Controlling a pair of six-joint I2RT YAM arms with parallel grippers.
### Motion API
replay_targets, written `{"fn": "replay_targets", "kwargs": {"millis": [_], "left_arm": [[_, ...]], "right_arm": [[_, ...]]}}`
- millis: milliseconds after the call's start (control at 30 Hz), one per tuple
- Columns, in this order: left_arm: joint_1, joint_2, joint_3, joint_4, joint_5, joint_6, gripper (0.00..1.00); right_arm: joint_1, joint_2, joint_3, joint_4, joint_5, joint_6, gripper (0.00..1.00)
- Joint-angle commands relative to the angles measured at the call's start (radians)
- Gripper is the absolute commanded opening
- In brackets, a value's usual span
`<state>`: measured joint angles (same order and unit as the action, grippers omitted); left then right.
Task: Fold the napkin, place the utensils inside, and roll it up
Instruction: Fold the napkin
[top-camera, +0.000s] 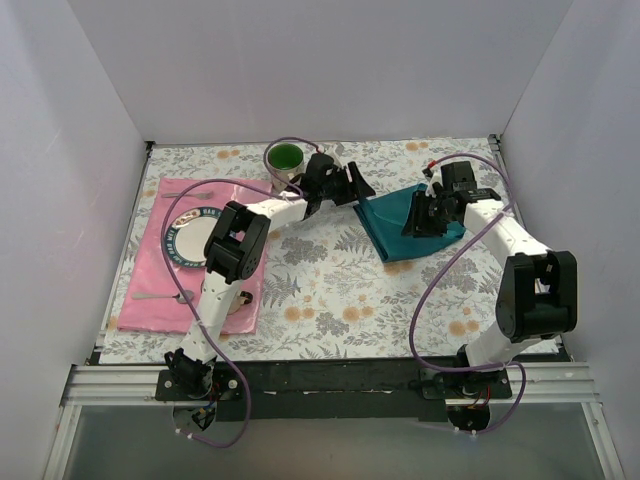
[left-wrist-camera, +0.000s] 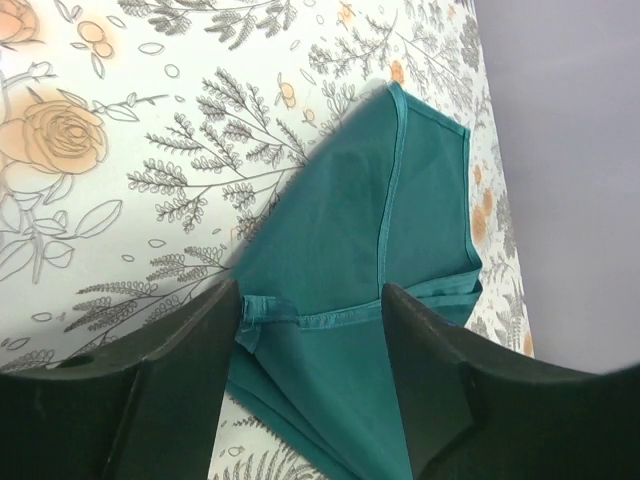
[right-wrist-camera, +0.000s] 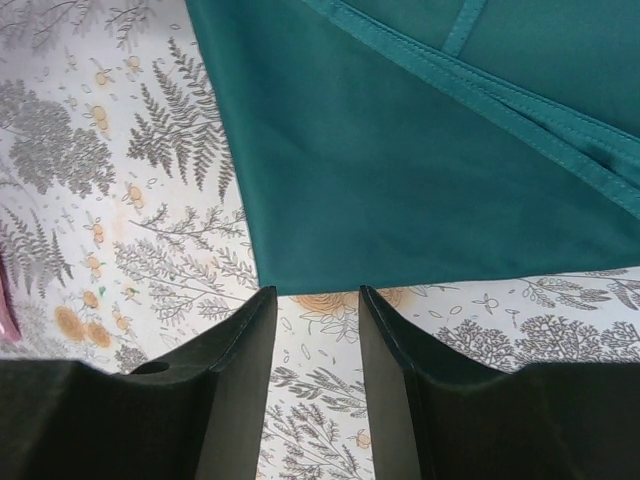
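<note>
The teal napkin (top-camera: 415, 228) lies folded in layers on the floral tablecloth at the right of centre. It also shows in the left wrist view (left-wrist-camera: 340, 220) and the right wrist view (right-wrist-camera: 420, 150). My left gripper (top-camera: 358, 188) is open, its fingers either side of a hemmed corner of the napkin (left-wrist-camera: 310, 300). My right gripper (top-camera: 418, 222) is open and empty, its fingertips over bare tablecloth just off the napkin's edge (right-wrist-camera: 316, 295). A slim utensil (top-camera: 160, 296) lies on the near part of the pink placemat, and another (top-camera: 200, 195) lies near its far edge.
A pink placemat (top-camera: 150, 270) at the left carries a patterned plate (top-camera: 190, 240). A cup with a green inside (top-camera: 285, 158) stands at the back centre, just left of my left gripper. White walls close in the table on three sides.
</note>
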<state>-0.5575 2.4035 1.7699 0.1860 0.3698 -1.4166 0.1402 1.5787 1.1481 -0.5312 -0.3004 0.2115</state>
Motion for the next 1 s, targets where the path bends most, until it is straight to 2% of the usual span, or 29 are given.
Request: {"fn": "replay_targets", "kwargs": {"millis": [0,167,267,533,667,967], "left_arm": [[0.005,-0.112,0.066,-0.18,-0.093,0.07,0.59],[-0.012,-0.156,0.099,-0.266,-0.121,0.09,0.59],[-0.036,-0.161,0.092,-0.263,-0.111,0.09,0.57],[-0.062,-0.095,0.111,-0.241,-0.035,0.073,0.4],[-0.061,-0.05,0.148,-0.281,-0.051,0.125,0.39],[-0.044,0.006,0.171,-0.313,-0.062,0.183,0.4]], "right_arm": [[0.001,0.02,0.036,0.001,0.101,-0.017,0.46],[-0.028,0.043,0.05,-0.027,0.23,0.002,0.45],[-0.047,0.049,0.042,-0.016,0.241,0.008,0.43],[-0.079,0.109,0.039,0.02,0.277,0.022,0.4],[-0.103,0.141,0.062,0.022,0.342,0.008,0.4],[-0.131,0.208,0.064,0.048,0.379,-0.017,0.38]]}}
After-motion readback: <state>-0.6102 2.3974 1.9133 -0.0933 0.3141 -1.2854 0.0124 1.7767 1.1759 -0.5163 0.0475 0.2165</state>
